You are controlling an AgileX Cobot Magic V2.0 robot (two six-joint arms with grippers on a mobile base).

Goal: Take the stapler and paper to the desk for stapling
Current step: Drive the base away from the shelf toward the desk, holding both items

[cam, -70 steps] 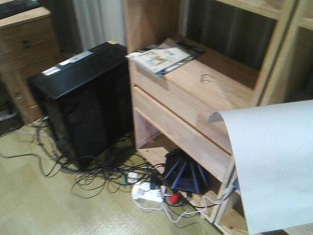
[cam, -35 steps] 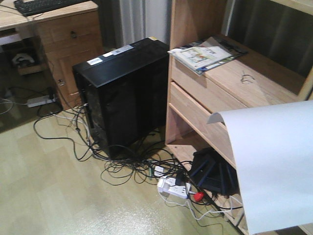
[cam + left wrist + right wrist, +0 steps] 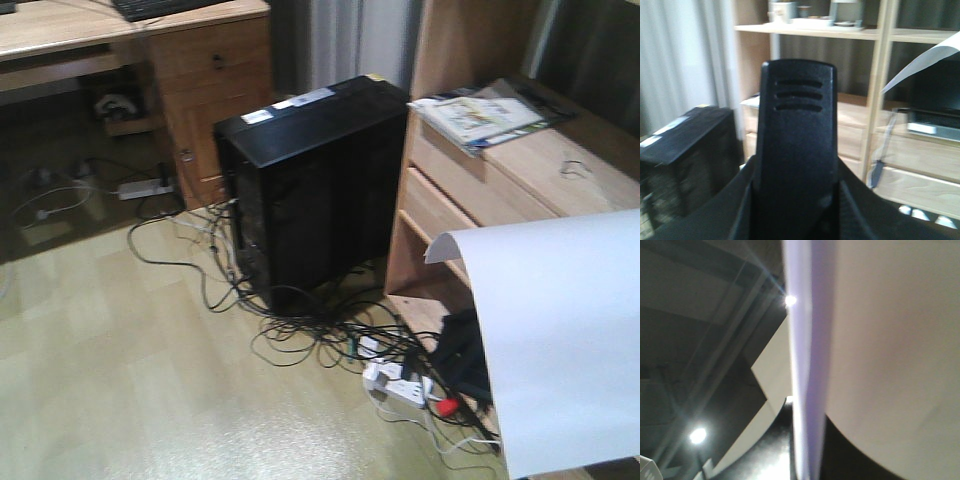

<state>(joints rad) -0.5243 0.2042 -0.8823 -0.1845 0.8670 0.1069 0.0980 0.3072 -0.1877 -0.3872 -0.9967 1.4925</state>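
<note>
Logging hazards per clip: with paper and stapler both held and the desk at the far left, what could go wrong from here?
1. The paper is floppy and curls over at its top, hiding the lower right of the front view; it might catch the shelf unit beside it or crease.
2. Loose cables and a power strip lie on the floor by the computer tower, towards the desk; driving there could snag them.

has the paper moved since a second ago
No. The room has shifted right in the front view, the paper's curled corner now much closer to the black computer tower than before.
</note>
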